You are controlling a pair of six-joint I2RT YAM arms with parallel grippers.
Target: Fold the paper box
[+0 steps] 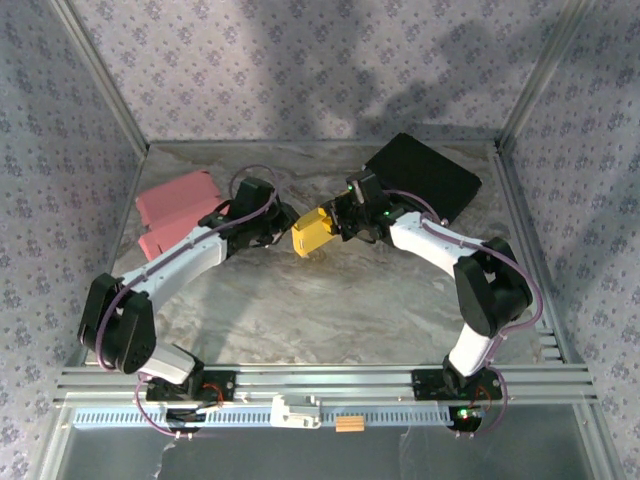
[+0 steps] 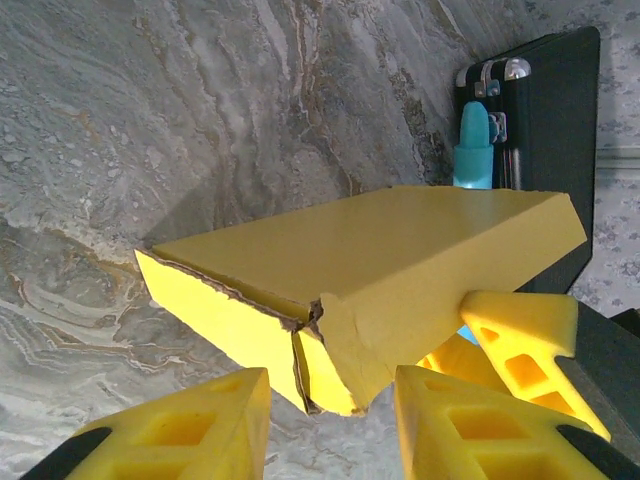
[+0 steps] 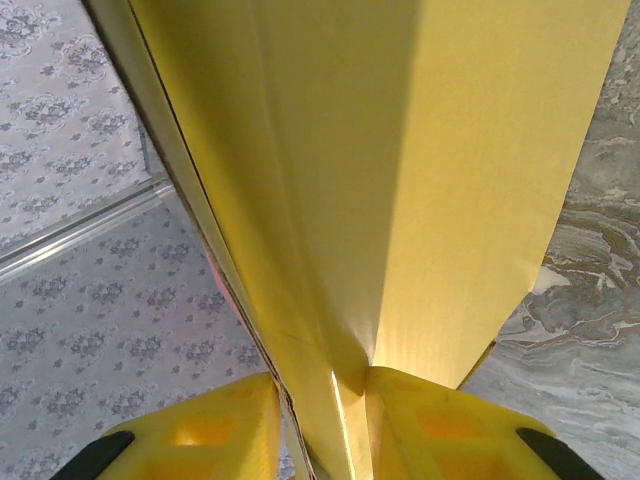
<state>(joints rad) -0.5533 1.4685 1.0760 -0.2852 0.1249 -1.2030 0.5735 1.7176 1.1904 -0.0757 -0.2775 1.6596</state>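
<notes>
Paper box [image 1: 312, 232], yellow, part-formed: held clear of the bench [image 1: 300, 310], between the two claws and just ahead of each.

Right claw [image 3: 322, 425]: clenched on a thin panel edge of the box, the panel rising straight away from its tips.

Left claw [image 2: 330, 425]: jaws stand apart, one ragged box corner lodged between them with a gap on one side. Judged released, not gripping.

Step in hand: likely closing an end of the squared-up body. The next move calls for the right claw to hold steady while the left pinches or presses that corner flap home.

Left wrist view: frayed corner seam; beyond the left claw, a black case [image 2: 540, 130] with a teal item [image 2: 473, 140] beside it.

Top view: pink flat pieces [image 1: 175, 208] lying behind the left claw.
</notes>
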